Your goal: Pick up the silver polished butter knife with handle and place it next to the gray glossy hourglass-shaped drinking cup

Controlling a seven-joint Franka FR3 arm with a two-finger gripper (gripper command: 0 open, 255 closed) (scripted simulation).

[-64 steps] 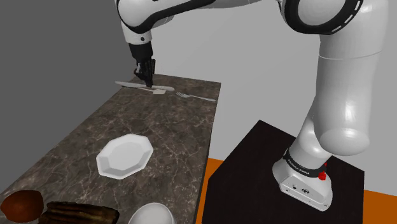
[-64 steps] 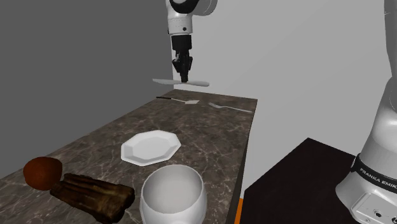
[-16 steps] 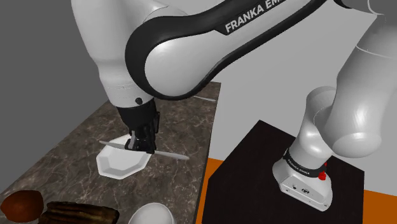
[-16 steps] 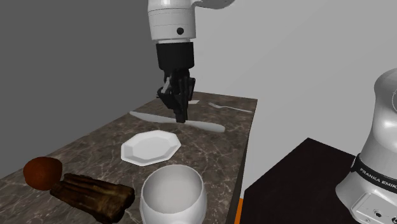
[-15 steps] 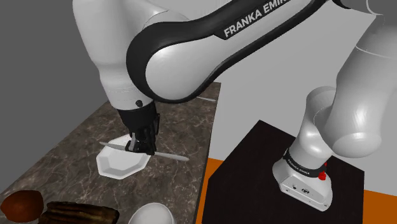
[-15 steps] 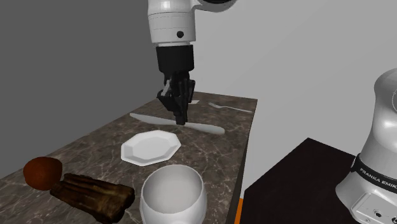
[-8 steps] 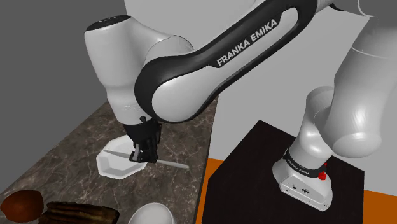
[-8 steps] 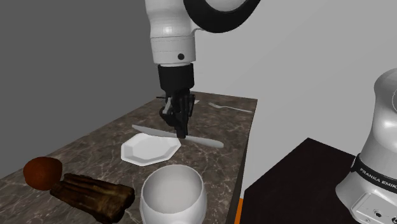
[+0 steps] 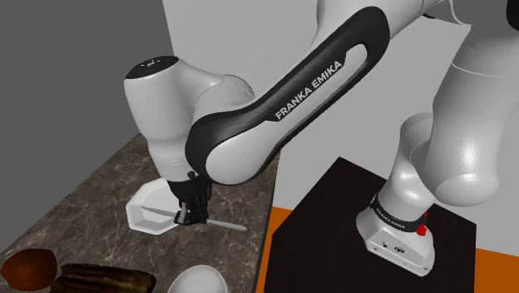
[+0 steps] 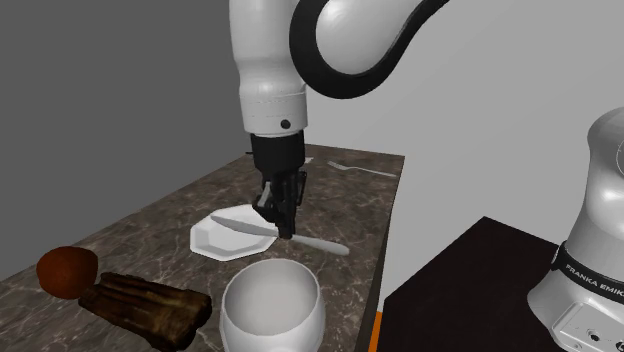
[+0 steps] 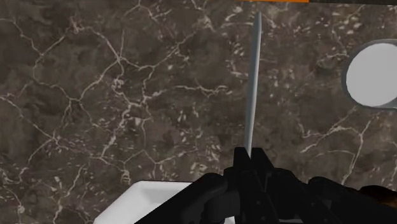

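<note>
Lowered toward the counter point(image 10: 352, 205) since half a second ago, the gripper point(image 10: 285, 225) has also been brought nearer to the cup point(image 10: 270, 300). The butter knife point(image 10: 320, 243) is clasped crosswise between the black fingers, which are closed on its middle; this grip is seen most plainly in the wrist view, where the gripper point(image 11: 251, 156) is shut on the knife point(image 11: 254, 83) and the thin grey handle runs straight away from it over the dark marbled counter point(image 11: 127, 95). One end of the knife is held above the white plate point(image 10: 225, 238), the other past the plate's rim on the side of the counter's open edge. Whether the counter is touched by the knife cannot be told. The cup (drawn pale grey, nearly white) point(image 11: 375, 73) is seen from above as a round mouth, off to one side of the knife's far end and apart from it. In the shoulder view the gripper point(image 9: 190, 218) is seen well beyond the cup point(image 9: 198, 281), with the knife point(image 9: 224, 223) reaching over the plate's right rim. A fork point(image 10: 362, 171) lies at the counter's far end.
</note>
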